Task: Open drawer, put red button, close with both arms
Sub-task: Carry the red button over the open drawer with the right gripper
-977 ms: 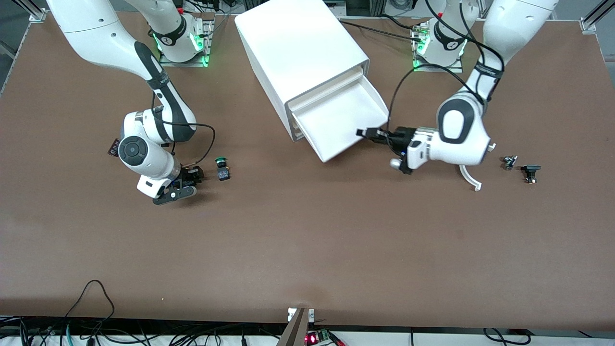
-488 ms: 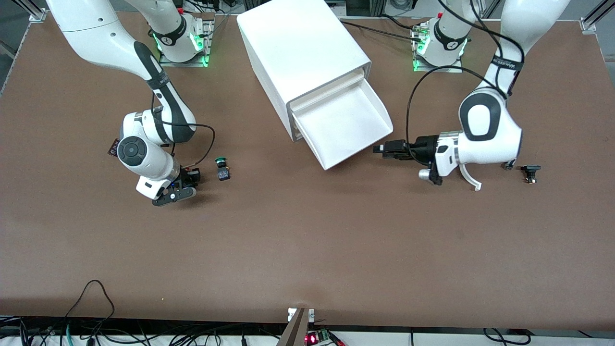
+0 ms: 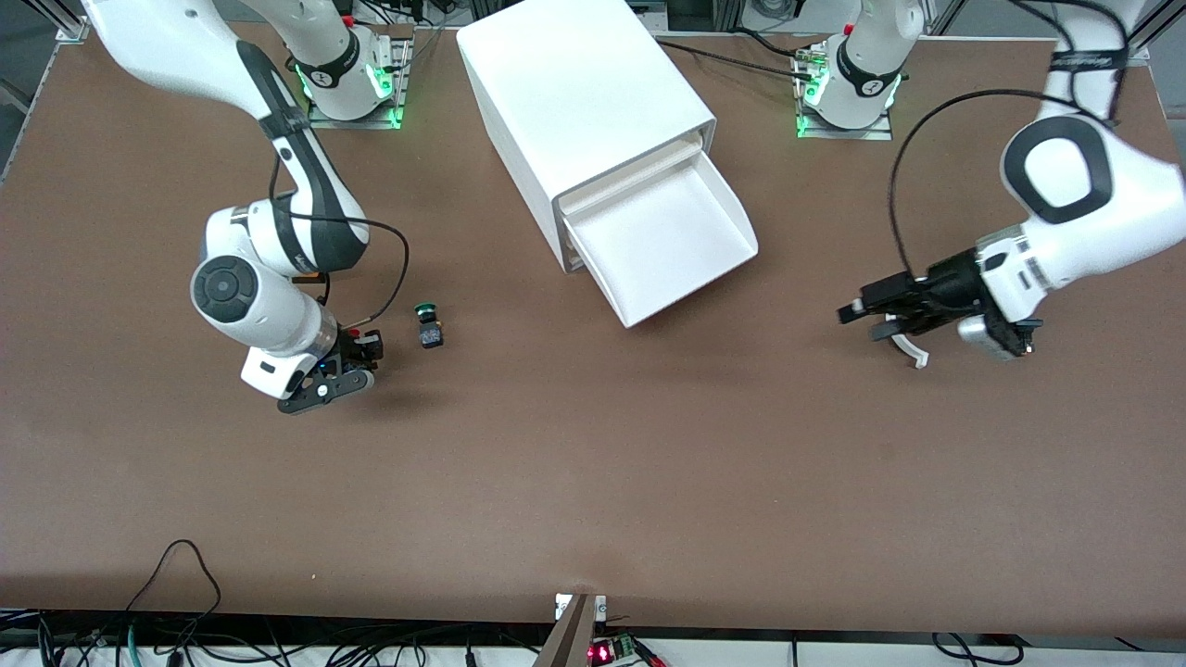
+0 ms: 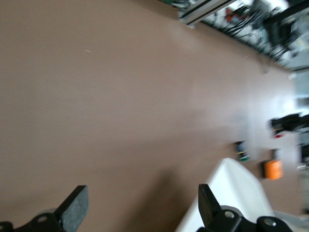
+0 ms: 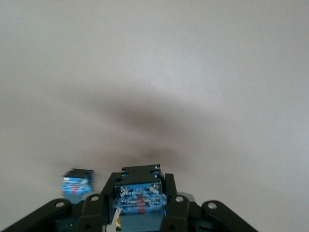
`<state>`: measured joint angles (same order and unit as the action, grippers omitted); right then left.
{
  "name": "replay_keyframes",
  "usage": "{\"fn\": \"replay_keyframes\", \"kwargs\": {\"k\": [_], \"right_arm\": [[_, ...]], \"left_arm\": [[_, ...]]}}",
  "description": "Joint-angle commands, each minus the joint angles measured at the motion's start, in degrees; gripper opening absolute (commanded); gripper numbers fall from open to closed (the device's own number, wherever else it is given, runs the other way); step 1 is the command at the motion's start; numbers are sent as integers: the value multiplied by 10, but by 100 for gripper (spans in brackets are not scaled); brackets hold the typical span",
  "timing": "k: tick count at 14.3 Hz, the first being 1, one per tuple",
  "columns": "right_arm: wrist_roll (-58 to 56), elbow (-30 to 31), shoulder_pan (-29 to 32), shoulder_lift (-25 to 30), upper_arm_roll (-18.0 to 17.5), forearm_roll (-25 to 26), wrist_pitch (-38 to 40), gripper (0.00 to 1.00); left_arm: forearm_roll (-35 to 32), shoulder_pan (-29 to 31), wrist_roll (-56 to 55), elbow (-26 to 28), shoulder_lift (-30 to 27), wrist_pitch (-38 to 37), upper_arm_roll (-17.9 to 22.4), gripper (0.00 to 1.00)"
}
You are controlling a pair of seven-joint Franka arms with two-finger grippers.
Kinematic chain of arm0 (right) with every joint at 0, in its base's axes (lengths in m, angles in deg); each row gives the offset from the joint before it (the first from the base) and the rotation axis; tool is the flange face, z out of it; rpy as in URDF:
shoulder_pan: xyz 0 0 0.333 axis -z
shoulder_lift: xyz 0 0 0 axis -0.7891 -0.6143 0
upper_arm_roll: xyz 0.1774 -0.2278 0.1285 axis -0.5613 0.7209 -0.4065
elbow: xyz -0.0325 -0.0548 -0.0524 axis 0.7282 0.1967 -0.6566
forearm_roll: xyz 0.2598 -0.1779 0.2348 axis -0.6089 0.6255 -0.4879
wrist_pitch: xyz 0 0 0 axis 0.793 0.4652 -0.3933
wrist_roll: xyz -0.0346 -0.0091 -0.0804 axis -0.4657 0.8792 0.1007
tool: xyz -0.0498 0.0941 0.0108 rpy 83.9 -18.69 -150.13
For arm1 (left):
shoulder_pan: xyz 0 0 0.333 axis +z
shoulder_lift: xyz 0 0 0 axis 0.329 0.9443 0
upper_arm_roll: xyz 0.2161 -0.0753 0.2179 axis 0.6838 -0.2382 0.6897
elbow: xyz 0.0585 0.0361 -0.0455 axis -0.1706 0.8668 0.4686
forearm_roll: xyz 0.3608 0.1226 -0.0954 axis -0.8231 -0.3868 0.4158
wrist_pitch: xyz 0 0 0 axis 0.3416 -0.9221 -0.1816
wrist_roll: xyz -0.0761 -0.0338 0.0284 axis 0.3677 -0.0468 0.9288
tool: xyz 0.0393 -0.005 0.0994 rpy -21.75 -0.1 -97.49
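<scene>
Two arms work over a broad brown surface [image 3: 593, 482] in the front view, most of it bare toward the camera's edge. The white cabinet [image 3: 579, 102] stands near the bases, and its drawer [image 3: 662, 241] is pulled out, a shallow white tray with nothing in it. The right hand [image 3: 366, 350] hangs low over the surface toward the right arm's end, closed on the red button [image 3: 372, 341], of which only a speck of red shows between the fingers. Just beside it a green-capped button [image 3: 427, 324] lies on the surface. The left hand [image 3: 857, 313] is up over open surface toward the left arm's end, well apart from the drawer, above a white curved piece [image 3: 910, 353].

From the left wrist, the left hand [image 4: 140, 208] is spread wide with nothing between its fingers [image 4: 75, 205]. A white corner of the drawer [image 4: 231, 198] sits below it, and farther off are the green-capped button [image 4: 241, 150] and an orange box [image 4: 273, 169] which the front view hides.

From the right wrist, the right hand [image 5: 140, 203] clamps the red button [image 5: 139, 195] by its blocky body, blue-labelled end outward, red cap unseen. The green-capped button [image 5: 77, 182] shows a like blue end nearby, blurred.
</scene>
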<state>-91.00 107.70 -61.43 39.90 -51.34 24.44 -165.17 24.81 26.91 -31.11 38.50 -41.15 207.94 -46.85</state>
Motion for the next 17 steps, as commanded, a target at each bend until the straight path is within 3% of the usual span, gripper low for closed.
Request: {"fn": "replay_keyframes", "kwargs": {"k": [1,5,9,15,17], "right_arm": [[-8,-83,3,0,-36,-8,54,38],[-15,-149,4,5,-112,-6,64,38],[-26,-170,-9,2,-218,-2,58,35],[-218,-198,-76,-8,-221,0,41,35],[-254,-206,-107,-16,-221,29,42,35]], "left_arm": [[-142,5,-14,-62,-37,-89,41,100],[-358,4,-145,-187,-43,-228,51,100],[-435,-3,-257,-243,-43,-318,43,100],[-436,-4,-315,-248,-43,-332,42,100],[-437,-8,-354,-249,-43,-334,41,100]]}}
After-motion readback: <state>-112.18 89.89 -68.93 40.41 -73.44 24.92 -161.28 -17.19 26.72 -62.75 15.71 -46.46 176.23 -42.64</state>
